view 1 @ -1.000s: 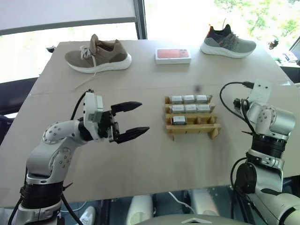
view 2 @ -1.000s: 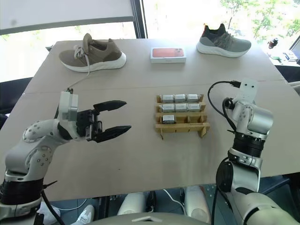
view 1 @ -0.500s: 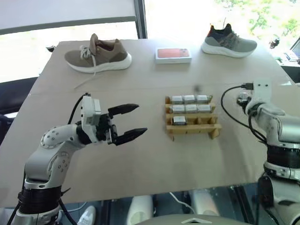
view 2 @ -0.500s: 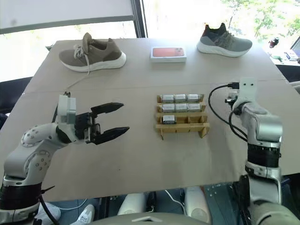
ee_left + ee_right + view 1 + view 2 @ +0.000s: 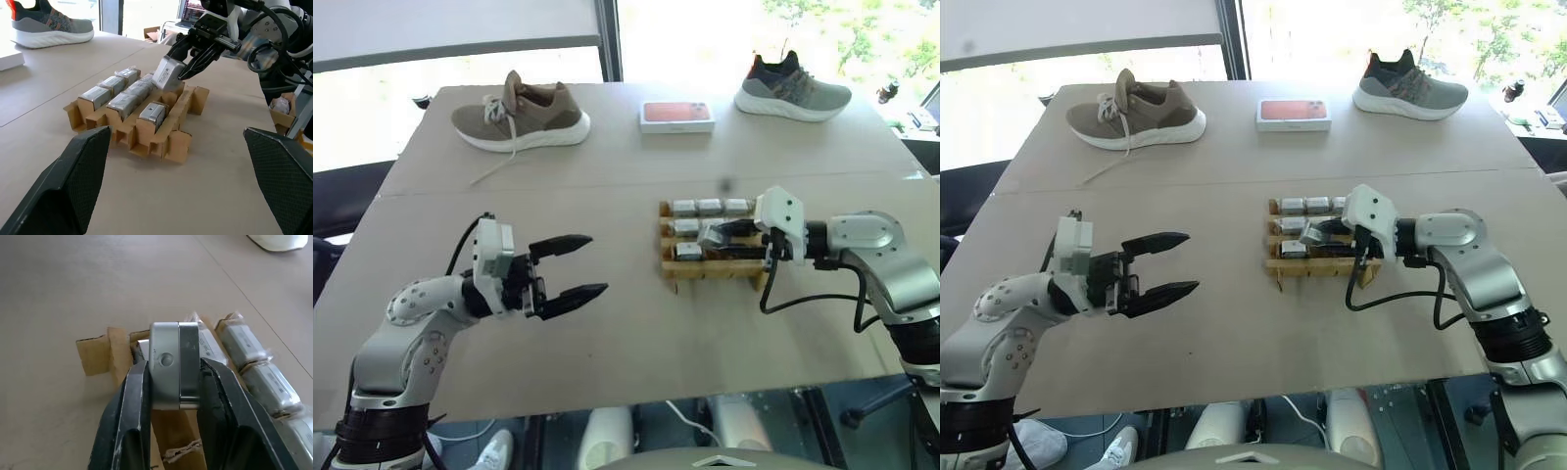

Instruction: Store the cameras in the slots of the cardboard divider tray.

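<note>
Head views: the cardboard divider tray (image 5: 713, 253) is sitting on the table (image 5: 636, 333) between the two arms. Its far row is holding three cameras (image 5: 709, 207), and the middle and near rows are holding more, partly hidden by the arm. The right gripper (image 5: 717, 235) is reaching in from the right, over the tray, clamping one camera (image 5: 713, 233) above the middle and near rows. The left gripper (image 5: 576, 265) is hovering well to the left of the tray, pointing toward it, its fingers spread wide and holding nothing. Two shoes (image 5: 517, 113) and a red-topped box (image 5: 676, 117) are lying at the far edge.

Left wrist view: the tray (image 5: 166, 142) is showing a filled far row, wrapped cameras in the middle row and one in the near row. The held camera (image 5: 167, 74) is hanging tilted just above the tray's far end.

Right wrist view: the two black fingers (image 5: 134, 396) are pressing on opposite faces of the silver-grey camera (image 5: 173, 364), directly over the cardboard slots.
</note>
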